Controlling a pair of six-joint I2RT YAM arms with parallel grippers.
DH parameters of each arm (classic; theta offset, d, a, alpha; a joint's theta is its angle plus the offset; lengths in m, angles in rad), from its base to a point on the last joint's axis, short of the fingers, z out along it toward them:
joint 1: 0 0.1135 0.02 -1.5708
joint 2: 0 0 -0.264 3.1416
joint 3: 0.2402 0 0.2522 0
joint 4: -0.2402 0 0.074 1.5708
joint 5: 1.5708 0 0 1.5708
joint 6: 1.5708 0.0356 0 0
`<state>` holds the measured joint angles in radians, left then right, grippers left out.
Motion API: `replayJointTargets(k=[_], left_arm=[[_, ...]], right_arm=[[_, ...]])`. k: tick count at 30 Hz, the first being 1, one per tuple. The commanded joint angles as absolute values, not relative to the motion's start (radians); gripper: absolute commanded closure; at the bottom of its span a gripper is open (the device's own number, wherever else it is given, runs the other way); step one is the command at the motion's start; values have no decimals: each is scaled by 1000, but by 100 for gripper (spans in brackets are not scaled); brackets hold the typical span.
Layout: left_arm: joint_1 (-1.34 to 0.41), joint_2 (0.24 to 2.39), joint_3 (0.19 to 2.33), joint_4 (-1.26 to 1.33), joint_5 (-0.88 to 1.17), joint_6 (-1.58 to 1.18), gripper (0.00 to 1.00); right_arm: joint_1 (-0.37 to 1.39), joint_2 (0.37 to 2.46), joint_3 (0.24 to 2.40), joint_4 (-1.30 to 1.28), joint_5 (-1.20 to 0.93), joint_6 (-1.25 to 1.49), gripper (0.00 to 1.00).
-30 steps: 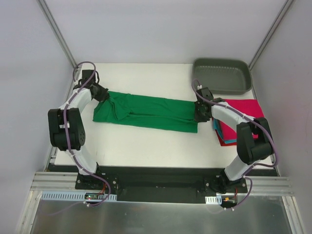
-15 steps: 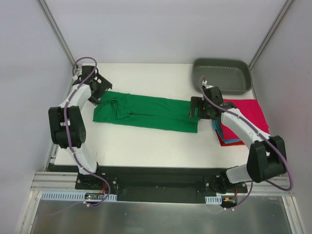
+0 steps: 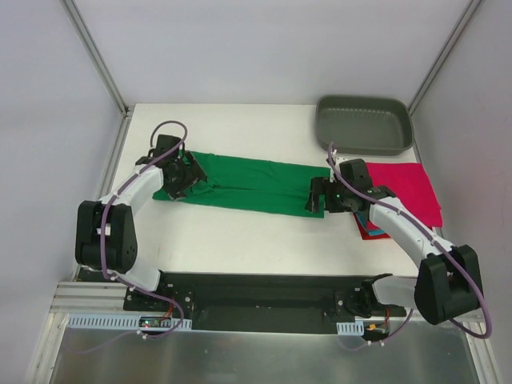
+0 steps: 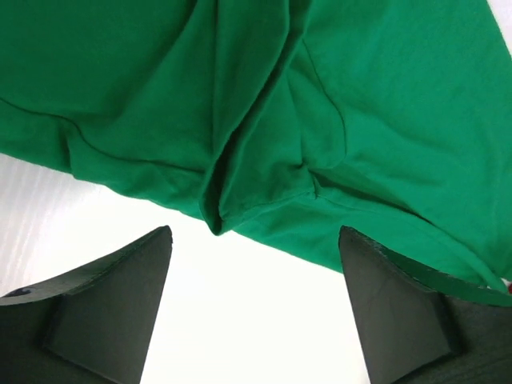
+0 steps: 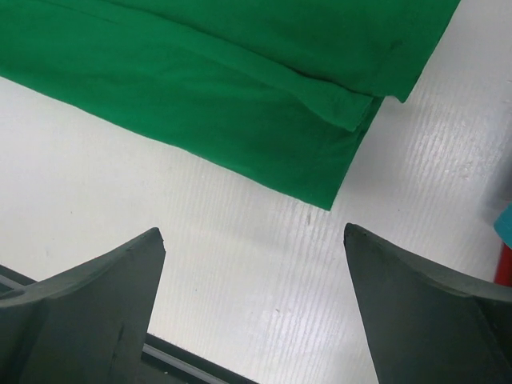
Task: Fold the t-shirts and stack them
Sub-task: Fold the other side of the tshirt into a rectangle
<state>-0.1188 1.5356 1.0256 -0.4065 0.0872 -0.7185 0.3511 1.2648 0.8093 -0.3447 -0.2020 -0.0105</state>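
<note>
Now, green shirt [image 3: 248, 186]: folded into a long strip, it lies flat across the middle of the table [image 3: 240, 240], slanting a little toward the near right.
Shirt's left end: bunched and creased, with a raised fold reaching its near edge in the left wrist view [image 4: 320, 104].
Shirt's right end: flat, with layered edges and a sharp near corner in the right wrist view [image 5: 200, 72].
Left gripper [image 3: 186, 174]: jaws spread wide and holding nothing. It is over the shirt's left end, and the fingers frame the fold and bare table [image 4: 254, 236].
Right gripper [image 3: 316, 194]: jaws spread wide and holding nothing. It is at the shirt's right end, with the near corner and bare table between the fingers [image 5: 252, 230].
Stack [image 3: 374, 230]: on the table to the right of the green shirt. A pink shirt [image 3: 404, 184] is on top, with teal and red edges showing beneath.
Tray [image 3: 360, 99]: grey, at the far right corner, just behind the stack.
</note>
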Motion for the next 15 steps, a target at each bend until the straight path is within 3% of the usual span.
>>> replayJointTargets(k=[1,4,8,11,15], left_arm=[[-112,1568,1045,-402,101,-704,21],[-112,1595,1057,-402,104,-704,39],[-112,1623,1065,-403,91,-698,48],[-113,1640,1088,-403,112,-696,71],[-118,1654,1115,-403,107,-692,80]], right_arm=[[350,1209,790,-393,-173,-57,4],[350,1187,779,-403,-127,-55,4],[350,1169,781,-422,-78,-57,4],[350,1163,776,-425,-64,-57,4],[351,1170,776,-429,-51,-52,4]])
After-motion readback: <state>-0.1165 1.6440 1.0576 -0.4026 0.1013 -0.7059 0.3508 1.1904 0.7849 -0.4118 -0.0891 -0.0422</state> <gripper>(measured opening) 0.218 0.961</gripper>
